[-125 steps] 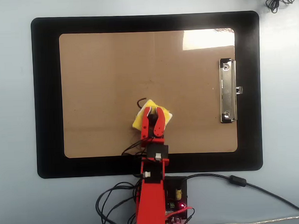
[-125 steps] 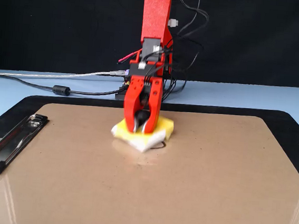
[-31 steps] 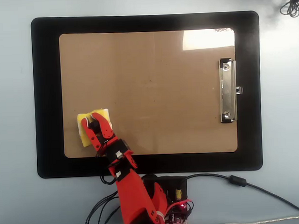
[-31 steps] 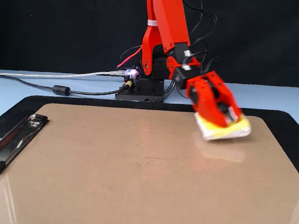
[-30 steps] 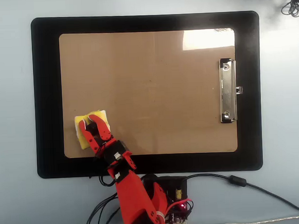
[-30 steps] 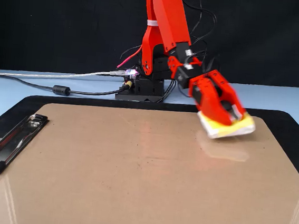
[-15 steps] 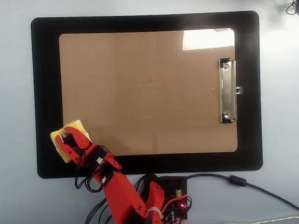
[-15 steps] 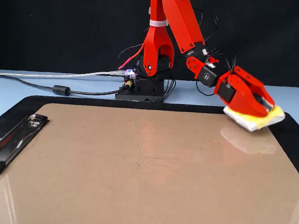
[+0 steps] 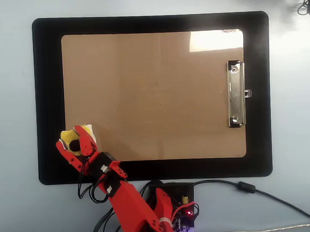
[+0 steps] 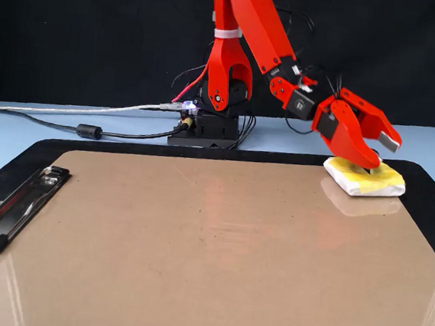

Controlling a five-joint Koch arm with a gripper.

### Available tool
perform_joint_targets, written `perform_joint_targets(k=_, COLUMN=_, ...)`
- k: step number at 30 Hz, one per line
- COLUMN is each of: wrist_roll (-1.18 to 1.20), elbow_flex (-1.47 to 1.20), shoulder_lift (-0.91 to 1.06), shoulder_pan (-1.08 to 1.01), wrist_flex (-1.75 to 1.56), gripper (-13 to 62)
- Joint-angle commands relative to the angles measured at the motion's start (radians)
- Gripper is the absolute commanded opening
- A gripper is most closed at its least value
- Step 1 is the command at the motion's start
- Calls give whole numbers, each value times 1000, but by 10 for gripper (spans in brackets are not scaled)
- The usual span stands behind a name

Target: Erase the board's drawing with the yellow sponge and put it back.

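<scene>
Overhead view: the red gripper (image 9: pixel 76 142) sits over the yellow sponge (image 9: pixel 68 135) at the lower-left corner of the board (image 9: pixel 154 95), the sponge mostly on the brown surface, its left edge on the black mat (image 9: pixel 46 100). Its black knob (image 9: pixel 74 145) shows between the two jaws. Fixed view: the jaws straddle the sponge (image 10: pixel 366 180) w/ a gap between them, so the gripper (image 10: pixel 379 154) reads as parted around the knob, not yet clamped; whether the pads touch it can't be told.

No drawing visible on the board in either view; the surface looks clean, so the wiping is prob. done and the step in hand looks like setting the sponge back at its corner, or letting go of it. To do that well: keep the sponge flat, open wide enough that neither finger drags the knob, then lift straight up before swinging away, else the sponge may tip or slide off.

Surface & room: the hardboard is smooth and glossy, reflects the arm and a bright window patch near the metal clip (image 9: pixel 236 94). The mat lies on a pale blue table (image 9: pixel 20 214). Arm base (image 10: pixel 205 127) and cables (image 10: pixel 90 130) sit behind the mat; dark backdrop (image 10: pixel 84 27) beyond.
</scene>
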State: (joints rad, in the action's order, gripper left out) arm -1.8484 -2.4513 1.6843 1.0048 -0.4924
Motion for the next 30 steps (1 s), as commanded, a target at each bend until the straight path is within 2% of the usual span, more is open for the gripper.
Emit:
perform_joint_targets(k=1, wrist_roll=-15, elbow_flex=18, shoulder_lift=160, shoulder_pan=0, wrist_flex=206, gripper=327)
perform_joint_targets(k=3, wrist_roll=-20, elbow_flex=69, shoulder_lift=324, shoulder_pan=-6, wrist_flex=514, gripper=327)
perform_joint_targets(k=4, wrist_roll=-20, elbow_flex=120, shoulder_lift=430, shoulder_pan=-25, wrist_flex=770, gripper=327)
perform_joint_targets(k=6, wrist_roll=-18, elbow_flex=224, shoulder_lift=540, shoulder_pan=-98, wrist_flex=1137, gripper=328)
perform_joint_targets(k=9, wrist_roll=2, elbow_flex=439, shoulder_lift=578, shoulder_pan=-282, wrist_flex=1664, gripper=330)
perform_joint_targets(k=12, wrist_roll=138, elbow_flex=560, shoulder_lift=572, shoulder_pan=-463, wrist_flex=1994, gripper=330)
perform_joint_targets(k=16, wrist_roll=399, elbow_flex=518, shoulder_lift=584, shoulder_pan=-758, wrist_flex=2029, gripper=330)
perform_joint_targets(k=21, wrist_roll=543, elbow_flex=356, shoulder_lift=580, shoulder_pan=-1088, wrist_flex=2003, gripper=330)
perform_joint_targets(k=27, wrist_roll=568, elbow_flex=66, shoulder_lift=667, shoulder_pan=-1147, wrist_flex=1983, gripper=337)
perform_joint_targets(k=30, wrist_roll=566, elbow_flex=26, shoulder_lift=667, shoulder_pan=-1149, wrist_flex=1985, gripper=339)
